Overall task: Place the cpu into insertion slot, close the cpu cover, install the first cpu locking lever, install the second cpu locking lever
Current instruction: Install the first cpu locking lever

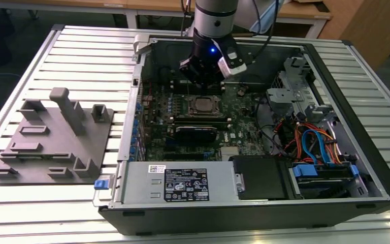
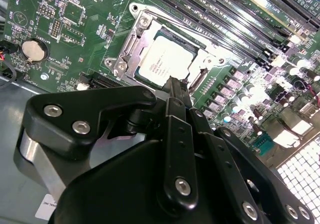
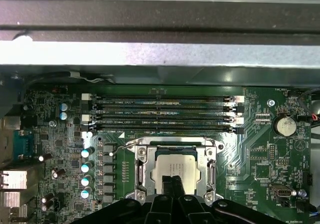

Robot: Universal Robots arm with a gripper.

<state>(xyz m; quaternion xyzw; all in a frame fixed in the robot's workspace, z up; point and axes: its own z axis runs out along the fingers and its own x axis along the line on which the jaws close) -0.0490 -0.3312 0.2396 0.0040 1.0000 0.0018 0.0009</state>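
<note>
**Tool poised over the seated cpu inside an open computer case**

The arm reaches down from the upper middle of the exterior view into an open computer case [image 1: 249,216] that lies on a slatted metal worktop [image 1: 79,46]. The tool [image 2: 178,85] hangs just above the green motherboard [image 1: 158,117], near the middle of the case. Its 2 fingertips are drawn together with nothing visible between them. In both wrist views they point at the edge of the cpu [image 3: 176,168] nearest the tool; whether they touch it cannot be told.

The cpu lies flat in the insertion slot [image 2: 176,33], its dull silver top facing up. The cpu cover [image 2: 131,44] sits around it as a silvery plate, and the chip shows through the square cut-out. Whether the locking levers are latched cannot be told.

Long black memory slots [image 3: 165,115] run just beside the socket, and a round coin battery [image 3: 285,125] sits well apart from it on the board. At the exterior view's left, a grey fixture block [image 1: 53,137] rests on the worktop beside the case. In the lower middle of that frame, a silver power supply [image 1: 181,185] sits along the case's edge.
</note>
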